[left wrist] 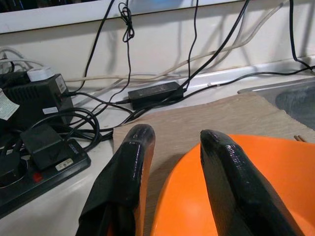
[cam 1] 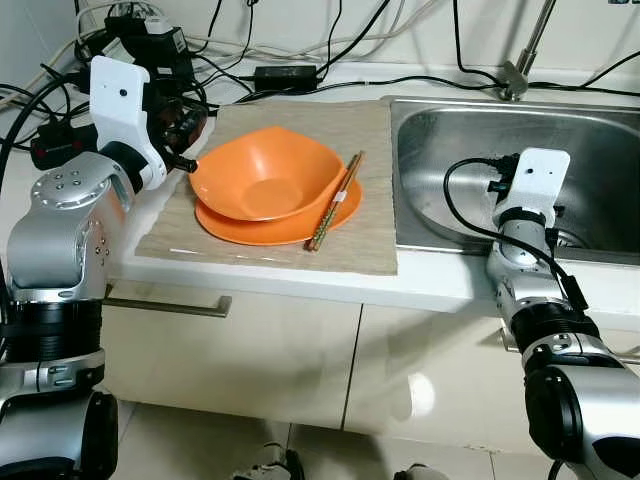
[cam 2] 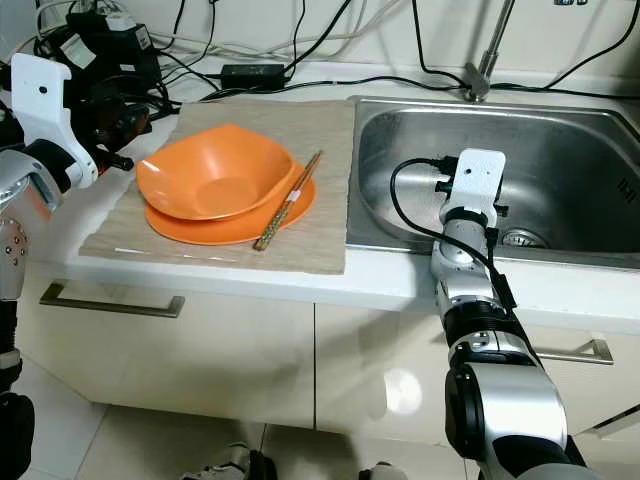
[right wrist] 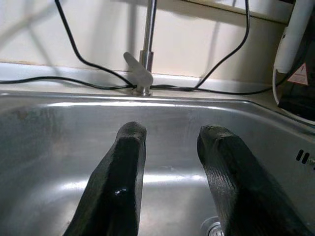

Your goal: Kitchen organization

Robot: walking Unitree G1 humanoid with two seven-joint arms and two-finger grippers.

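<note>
The left gripper [left wrist: 172, 162], fingers spread, hovers by the left edge of the orange bowl [cam 1: 265, 180], while the right gripper [right wrist: 170, 162] hangs spread over the sink [cam 1: 440, 140].

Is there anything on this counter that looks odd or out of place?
Yes. A tangle of black cables and power bricks lies on the white counter across the mat from the steel sink. The wooden chopsticks rest slanted on the orange plate's rim.
</note>
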